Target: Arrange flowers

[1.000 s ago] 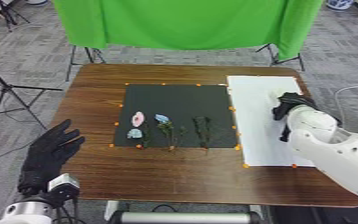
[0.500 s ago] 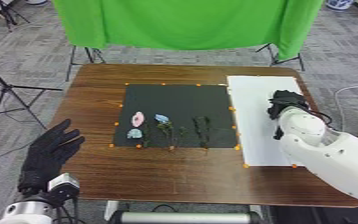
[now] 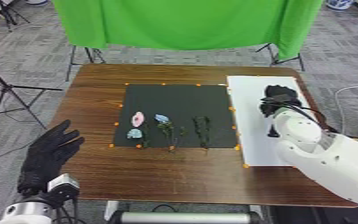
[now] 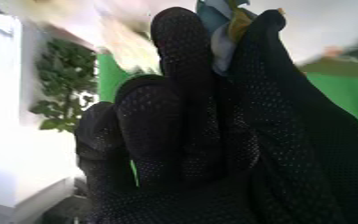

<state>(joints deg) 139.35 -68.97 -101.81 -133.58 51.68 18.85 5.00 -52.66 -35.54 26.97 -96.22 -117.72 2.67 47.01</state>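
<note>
In the head view my right hand [image 3: 280,95] is over the white sheet [image 3: 255,125] at the table's right. The right wrist view shows the right hand [image 4: 189,120] with thumb and fingers pinching a blue flower [image 4: 220,42]; pale blurred petals [image 4: 131,42] are beside its fingertips. My left hand [image 3: 47,155] is open at the table's left edge, holding nothing. On the black mat [image 3: 175,95] lie a pink flower [image 3: 138,119], a blue flower [image 3: 162,118], a pale blue flower [image 3: 135,133] and green stems [image 3: 202,131].
Small orange markers edge the mat and the sheet on the brown table [image 3: 158,175]. Beyond the far edge hangs a green cloth [image 3: 184,25] on stands. A tripod [image 3: 8,87] stands on the floor to the left.
My right hand has moved left over the white sheet and a little toward its far end, its arm following. The left hand and the flowers on the mat have not moved.
</note>
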